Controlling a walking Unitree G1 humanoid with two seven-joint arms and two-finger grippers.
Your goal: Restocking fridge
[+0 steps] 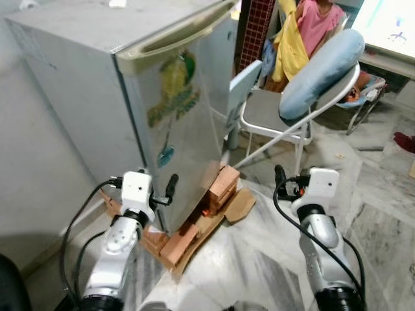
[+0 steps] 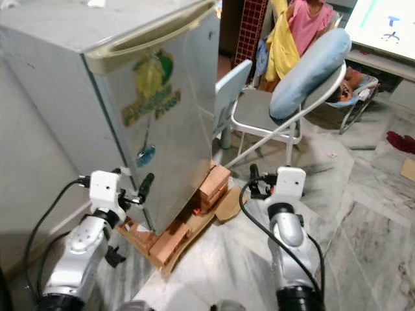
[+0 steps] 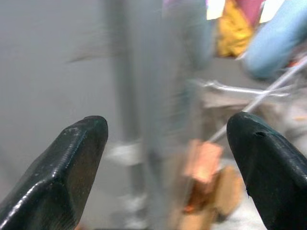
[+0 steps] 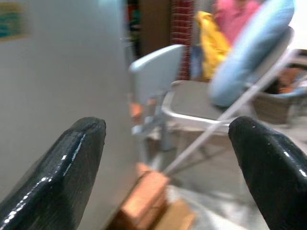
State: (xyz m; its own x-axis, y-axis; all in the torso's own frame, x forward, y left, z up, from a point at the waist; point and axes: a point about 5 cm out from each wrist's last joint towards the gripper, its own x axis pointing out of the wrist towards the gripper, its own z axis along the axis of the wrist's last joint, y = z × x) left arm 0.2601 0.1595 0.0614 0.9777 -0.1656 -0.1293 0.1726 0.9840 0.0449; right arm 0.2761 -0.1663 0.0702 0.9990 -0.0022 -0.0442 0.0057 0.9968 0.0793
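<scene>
Both pincers, left [image 3: 165,163] and right [image 4: 165,165], gape before the closed fridge [image 1: 130,84].

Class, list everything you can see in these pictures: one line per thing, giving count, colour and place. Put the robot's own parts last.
Fridge: one, silver-grey, door shut, green and yellow sticker on the door, left of centre.
Bricks: several, orange-brown, stacked under the fridge's front edge.
Cardboard: flattened brown pieces, on the floor by the bricks.
Folding chair: one, white frame, grey seat, light blue padded back, right of the fridge.
Clothes: yellow and pink, behind the chair.
Floor: grey marble tiles.
Left gripper: one, black fingers open, low beside the fridge's front corner.
Right gripper: one, black fingers open, raised over the floor right of the bricks.
</scene>
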